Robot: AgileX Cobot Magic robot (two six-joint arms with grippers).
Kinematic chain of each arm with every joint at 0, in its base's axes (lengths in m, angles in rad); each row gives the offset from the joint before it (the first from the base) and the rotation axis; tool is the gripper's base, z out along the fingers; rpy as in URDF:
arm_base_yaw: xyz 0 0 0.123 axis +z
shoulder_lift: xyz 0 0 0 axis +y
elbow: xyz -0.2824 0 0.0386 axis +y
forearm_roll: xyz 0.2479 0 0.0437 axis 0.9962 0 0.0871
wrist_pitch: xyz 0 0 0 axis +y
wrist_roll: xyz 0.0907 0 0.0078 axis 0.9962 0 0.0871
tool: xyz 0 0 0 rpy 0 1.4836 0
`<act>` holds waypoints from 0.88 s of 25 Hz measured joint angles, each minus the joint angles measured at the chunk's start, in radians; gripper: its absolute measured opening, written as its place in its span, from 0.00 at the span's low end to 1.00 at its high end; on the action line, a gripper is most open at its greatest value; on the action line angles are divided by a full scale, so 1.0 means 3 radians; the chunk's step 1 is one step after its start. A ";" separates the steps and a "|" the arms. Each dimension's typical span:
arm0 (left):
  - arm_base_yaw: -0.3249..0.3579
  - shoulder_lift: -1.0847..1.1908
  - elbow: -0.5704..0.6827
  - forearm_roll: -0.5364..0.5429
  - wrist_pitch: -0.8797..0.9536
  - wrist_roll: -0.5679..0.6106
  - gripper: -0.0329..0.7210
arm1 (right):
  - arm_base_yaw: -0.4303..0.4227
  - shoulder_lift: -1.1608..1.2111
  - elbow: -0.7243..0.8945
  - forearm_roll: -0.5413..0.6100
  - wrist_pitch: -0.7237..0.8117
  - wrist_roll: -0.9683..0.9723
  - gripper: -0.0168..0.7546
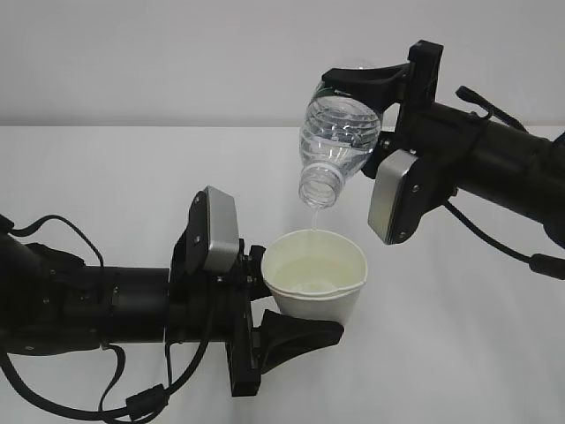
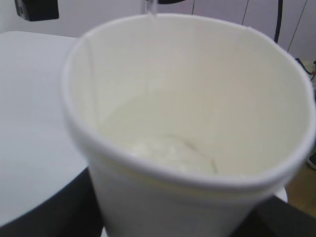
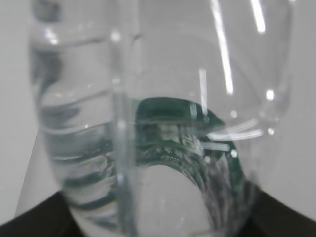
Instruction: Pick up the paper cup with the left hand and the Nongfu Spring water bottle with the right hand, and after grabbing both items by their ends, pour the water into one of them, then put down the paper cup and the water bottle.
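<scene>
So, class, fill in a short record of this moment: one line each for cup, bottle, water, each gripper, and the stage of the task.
cup: upright, held off the table by the left gripper, part filled
bottle: tilted neck-down above the cup, no cap, held by the right gripper
water: thin stream from bottle mouth into cup
table: white
stage: pouring; nothing set down yet

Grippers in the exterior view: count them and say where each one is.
2. The left hand is low at centre-left, closed on the paper cup. The right hand is raised at upper right, closed on the tilted Nongfu Spring water bottle. None seems hidden.
</scene>
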 joint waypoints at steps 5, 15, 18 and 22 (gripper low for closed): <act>0.0000 0.0000 0.0000 0.0000 0.0000 0.0000 0.64 | 0.0000 0.0000 0.0000 0.0000 0.0000 -0.0022 0.59; 0.0000 0.0000 0.0000 0.0000 0.0000 0.0000 0.64 | 0.0000 0.0000 0.0000 0.0000 -0.0024 -0.0059 0.59; 0.0000 0.0000 0.0000 0.0000 0.0000 0.0000 0.64 | 0.0000 0.0000 0.0000 0.0000 -0.0024 -0.0059 0.59; 0.0000 0.0000 0.0000 0.0000 0.0000 0.0000 0.64 | 0.0000 0.0000 0.0000 0.0000 -0.0024 -0.0059 0.59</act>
